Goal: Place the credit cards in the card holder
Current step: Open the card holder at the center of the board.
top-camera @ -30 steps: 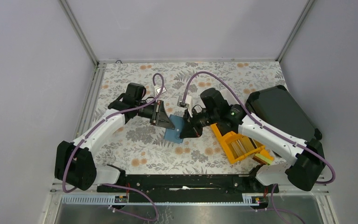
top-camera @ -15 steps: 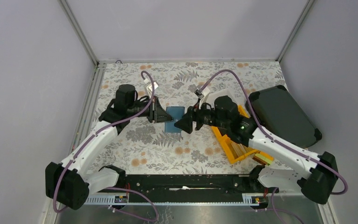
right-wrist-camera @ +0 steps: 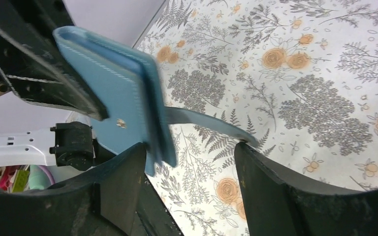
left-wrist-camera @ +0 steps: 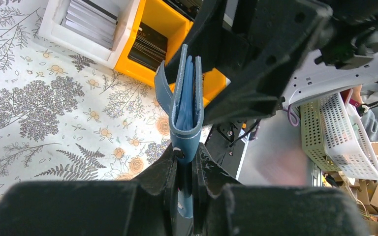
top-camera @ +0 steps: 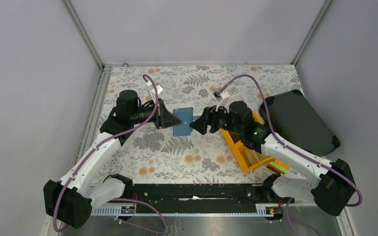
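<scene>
The teal-blue card holder [top-camera: 182, 121] hangs above the table's middle, folded nearly closed, one edge pinched in my shut left gripper [top-camera: 171, 119]. The left wrist view shows it edge-on [left-wrist-camera: 187, 98], standing up out of the left gripper [left-wrist-camera: 186, 156]. My right gripper [top-camera: 197, 125] is open on the holder's far side. In the right wrist view the holder [right-wrist-camera: 113, 88] is close to one finger [right-wrist-camera: 123, 182] of the right gripper [right-wrist-camera: 192, 152], its side tab [right-wrist-camera: 202, 123] reaching the other fingertip. Dark credit cards [left-wrist-camera: 147, 46] fill the orange bin [left-wrist-camera: 170, 19], more cards [left-wrist-camera: 86, 17] the white one.
The orange bin [top-camera: 237, 147] sits under my right forearm at right of centre. A large black hard case [top-camera: 298, 123] lies at the table's right edge. Perforated baskets [left-wrist-camera: 334, 132] stand beyond the table in the left wrist view. Floral cloth [top-camera: 177, 157] covers the table.
My right gripper has gone from shut to open beside the card holder. The left arm has carried the holder up and toward the back, turning it straight.
</scene>
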You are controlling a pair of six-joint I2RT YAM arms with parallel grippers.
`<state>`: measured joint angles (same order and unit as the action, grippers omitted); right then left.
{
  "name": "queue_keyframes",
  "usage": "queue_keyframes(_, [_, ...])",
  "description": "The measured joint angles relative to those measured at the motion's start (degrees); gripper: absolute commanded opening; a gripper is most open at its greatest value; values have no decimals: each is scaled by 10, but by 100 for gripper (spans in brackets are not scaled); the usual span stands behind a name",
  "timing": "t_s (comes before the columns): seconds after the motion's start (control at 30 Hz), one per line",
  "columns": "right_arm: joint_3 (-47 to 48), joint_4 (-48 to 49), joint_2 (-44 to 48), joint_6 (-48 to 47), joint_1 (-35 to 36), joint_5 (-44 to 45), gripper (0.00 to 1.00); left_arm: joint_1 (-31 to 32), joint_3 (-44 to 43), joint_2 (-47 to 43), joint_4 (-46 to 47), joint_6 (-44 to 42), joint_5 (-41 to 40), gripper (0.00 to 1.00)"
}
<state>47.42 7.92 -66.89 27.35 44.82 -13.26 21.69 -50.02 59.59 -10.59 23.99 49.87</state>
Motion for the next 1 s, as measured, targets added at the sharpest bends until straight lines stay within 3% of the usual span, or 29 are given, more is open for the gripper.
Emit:
queue_keyframes(0.2, [-38, 32, 17, 2, -80, -108, 67, 0, 0, -20, 4, -2, 9, 0])
queue_keyframes(0.53, [-47, 110, 13, 28, -85, -240, 61, 0, 1, -29, 35, 1, 45, 0])
queue_keyframes(1.0, [-48, 138, 2, 40, -85, -255, 52, 0, 10, -29, 57, 14, 64, 0])
